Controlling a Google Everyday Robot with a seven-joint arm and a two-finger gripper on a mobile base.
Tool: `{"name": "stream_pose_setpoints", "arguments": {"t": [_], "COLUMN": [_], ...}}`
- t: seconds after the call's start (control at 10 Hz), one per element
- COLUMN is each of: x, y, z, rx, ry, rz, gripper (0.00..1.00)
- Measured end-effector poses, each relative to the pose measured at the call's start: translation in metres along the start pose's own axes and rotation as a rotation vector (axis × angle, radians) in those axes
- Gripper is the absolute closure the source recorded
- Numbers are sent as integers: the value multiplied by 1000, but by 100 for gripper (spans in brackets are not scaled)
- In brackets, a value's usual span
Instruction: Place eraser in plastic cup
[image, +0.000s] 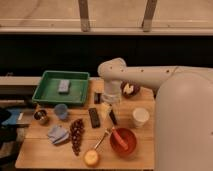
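The eraser (94, 117), a flat black block, lies on the wooden table (45, 152) near its middle. The light-blue plastic cup (61, 111) stands upright to the eraser's left, in front of the green tray. My gripper (105, 108) hangs from the white arm just right of the eraser and slightly behind it, low over the table. It holds nothing that I can see. A slim black-handled utensil (113, 117) lies just right of the gripper.
A green tray (47, 95) at the back left holds a grey-blue block (63, 86). Also on the table are a white cup (140, 116), red bowl (123, 140), metal cup (41, 116), grapes (76, 135), blue cloth (58, 134) and a round fruit (91, 158).
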Motion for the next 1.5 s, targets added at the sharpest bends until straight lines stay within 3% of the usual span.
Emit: {"name": "stream_pose_setpoints", "arguments": {"t": [0.2,0.6,0.7,1.1,1.5], "x": [-15,-14,-14,-56,-71], "y": [10,9,7,14,21], "z": [6,7,9,37,48], "rx": [13,15,17,17,4], "ry": [3,9,25,96,120], "rz": [-6,-2,7,-14,-46], "gripper": [27,27,27,27,27]}}
